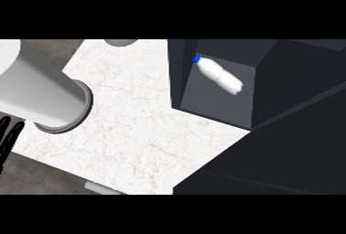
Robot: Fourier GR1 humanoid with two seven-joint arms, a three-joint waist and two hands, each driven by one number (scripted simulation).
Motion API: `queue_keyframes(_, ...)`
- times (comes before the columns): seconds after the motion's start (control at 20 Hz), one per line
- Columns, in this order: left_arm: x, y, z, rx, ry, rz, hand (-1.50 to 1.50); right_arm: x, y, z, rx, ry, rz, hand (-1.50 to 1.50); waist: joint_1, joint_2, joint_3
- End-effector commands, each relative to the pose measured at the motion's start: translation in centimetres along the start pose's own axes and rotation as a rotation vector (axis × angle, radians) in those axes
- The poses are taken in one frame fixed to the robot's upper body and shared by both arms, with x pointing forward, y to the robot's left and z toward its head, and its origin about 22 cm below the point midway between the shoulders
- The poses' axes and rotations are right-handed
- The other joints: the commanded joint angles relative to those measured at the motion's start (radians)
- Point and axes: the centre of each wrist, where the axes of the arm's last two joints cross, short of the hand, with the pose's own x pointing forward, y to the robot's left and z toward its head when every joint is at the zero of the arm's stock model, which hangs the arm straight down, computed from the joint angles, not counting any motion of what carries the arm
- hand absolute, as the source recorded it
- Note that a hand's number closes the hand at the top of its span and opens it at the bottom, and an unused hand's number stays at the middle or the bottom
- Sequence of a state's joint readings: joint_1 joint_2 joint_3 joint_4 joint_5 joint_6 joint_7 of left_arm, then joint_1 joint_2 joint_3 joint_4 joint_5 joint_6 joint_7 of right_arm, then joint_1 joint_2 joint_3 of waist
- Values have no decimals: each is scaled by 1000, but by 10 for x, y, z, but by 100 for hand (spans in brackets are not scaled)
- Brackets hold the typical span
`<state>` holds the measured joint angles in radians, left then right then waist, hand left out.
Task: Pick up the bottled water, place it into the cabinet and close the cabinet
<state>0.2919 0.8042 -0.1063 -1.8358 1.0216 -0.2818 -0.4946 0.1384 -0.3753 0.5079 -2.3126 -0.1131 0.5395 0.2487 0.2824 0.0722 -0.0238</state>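
Note:
The water bottle (222,77), white with a blue cap, lies on its side inside the dark cabinet (181,73) at the upper right of the counter, cap pointing to the upper left. It rests on the cabinet's grey floor (216,103), and no hand touches it. A wide dark panel (270,160), apparently the cabinet's door, spreads across the lower right. A large grey cylindrical container stands at the left side, and the black fingers of my left hand (10,135) show straight at the left edge, holding nothing. My right hand is out of sight.
The white marble counter (142,128) fills the middle, with its front edge running along the lower left. A grey rounded object (121,42) peeks in at the top edge.

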Motion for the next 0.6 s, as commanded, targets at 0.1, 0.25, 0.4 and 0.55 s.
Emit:
queue_keyframes(0.1,0,4,2,7,15,7,-150,-18,-20,-36,-89,106,-28,150,7,-5,3)
queue_keyframes(0.25,-4,5,4,14,17,19,-150,-24,-33,-59,-110,119,-56,150,-8,-9,7)
queue_keyframes(0.4,-1,8,3,16,17,14,-150,-23,-46,-78,-142,123,-68,150,-7,-16,9)
queue_keyframes(0.55,-1,9,2,30,8,11,-150,-19,-64,-101,-264,116,-62,150,-39,-24,12)
